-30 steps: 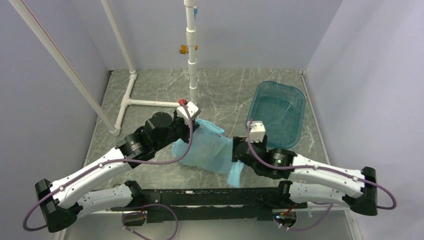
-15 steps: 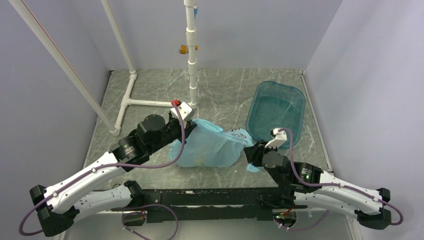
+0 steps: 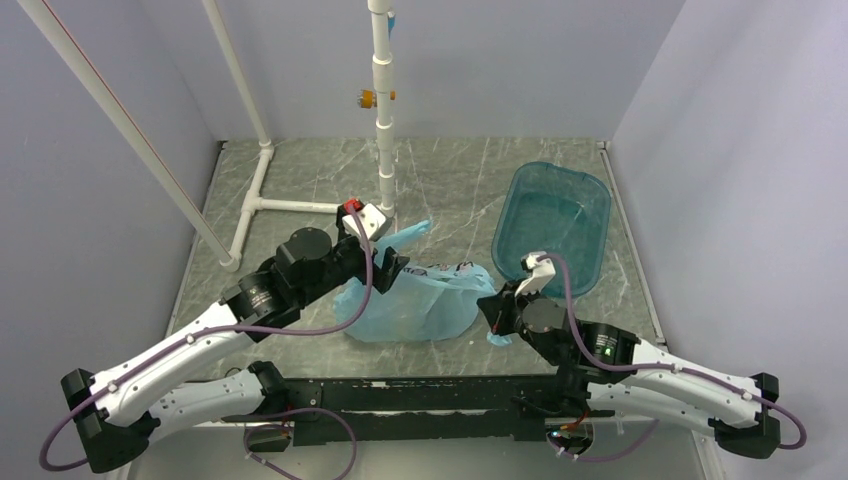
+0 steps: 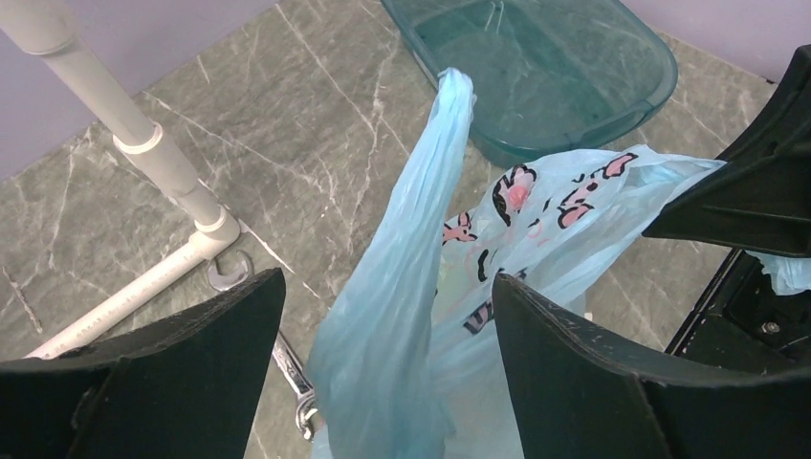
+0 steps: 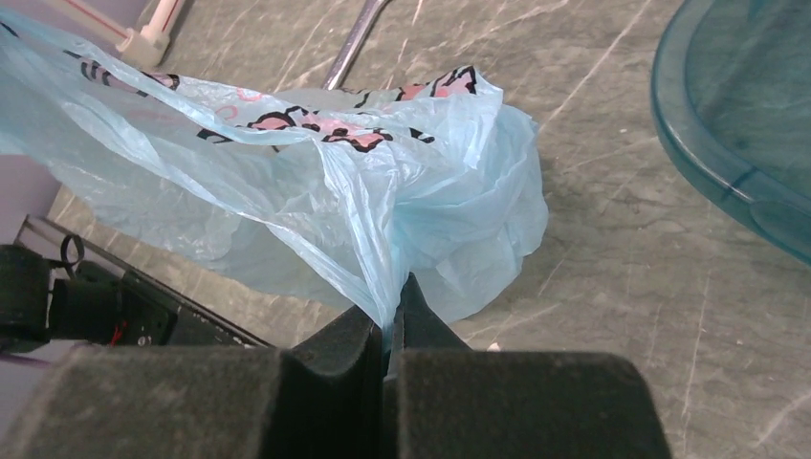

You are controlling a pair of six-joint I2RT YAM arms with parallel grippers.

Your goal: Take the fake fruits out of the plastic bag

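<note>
Even, diffuse overhead light; faint, soft shadows on the desk [image 3: 450, 190]. Wrist views sharp at distance; near fingers [image 4: 593, 382] dark, slightly blurred.

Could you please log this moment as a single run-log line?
right claw: shut on thin light blue printed plastic bag | left claw: open, bag strip between fingers | fake fruits: none visible

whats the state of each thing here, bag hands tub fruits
plastic bag, crumpled on the table, one end pinched
left hand, open, a bag strip standing between its fingers
right hand, shut on the bag's edge
teal tub, upright, open-topped
fake fruits, not visible
</note>
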